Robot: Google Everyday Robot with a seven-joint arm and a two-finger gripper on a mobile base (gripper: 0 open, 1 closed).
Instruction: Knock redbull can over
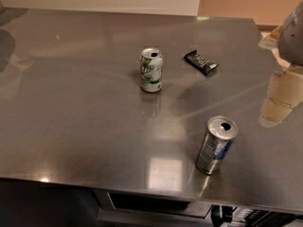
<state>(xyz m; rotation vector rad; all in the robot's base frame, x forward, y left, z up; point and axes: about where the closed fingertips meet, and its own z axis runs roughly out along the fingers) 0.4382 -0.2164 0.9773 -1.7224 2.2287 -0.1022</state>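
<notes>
The redbull can (pixel 216 145) is tall, slim and silver with blue patches and an open silver top. It stands on the steel table (pixel 85 108) near the front edge, right of centre. My gripper (pixel 280 98) is pale and hangs at the right edge of the view, above the table. It is to the right of the can and a little farther back, apart from it and holding nothing.
A shorter white-and-green soda can (pixel 151 70) stands upright near the table's middle. A dark wrapped snack bar (pixel 201 62) lies behind and to the right of it. The table's front edge runs just below the redbull can.
</notes>
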